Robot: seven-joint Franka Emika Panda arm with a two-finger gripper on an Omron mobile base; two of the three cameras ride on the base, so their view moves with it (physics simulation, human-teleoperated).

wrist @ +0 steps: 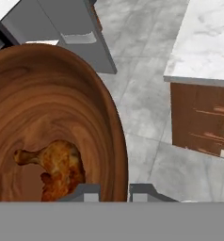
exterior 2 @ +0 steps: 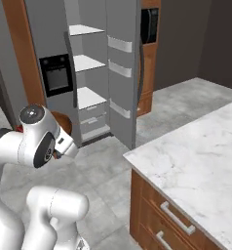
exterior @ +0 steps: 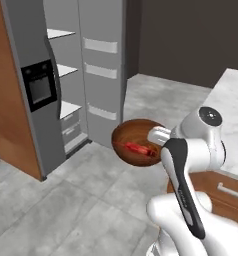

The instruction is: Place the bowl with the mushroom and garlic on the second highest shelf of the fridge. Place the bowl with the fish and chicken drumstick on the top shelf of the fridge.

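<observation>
grey tiled floor, marble-topped wooden island, dark wall

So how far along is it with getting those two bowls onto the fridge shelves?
Done: nothing that shows; the white shelves in the open tall grey fridge look bare, and the small bowl cannot be seen there. In hand: the gripper is shut on the rim of the dark brown wooden bowl with a chicken drumstick, held above the floor. Left: setting it on the top shelf.

Glossy white rounded arm links, dark joint caps, black side strip.
</observation>
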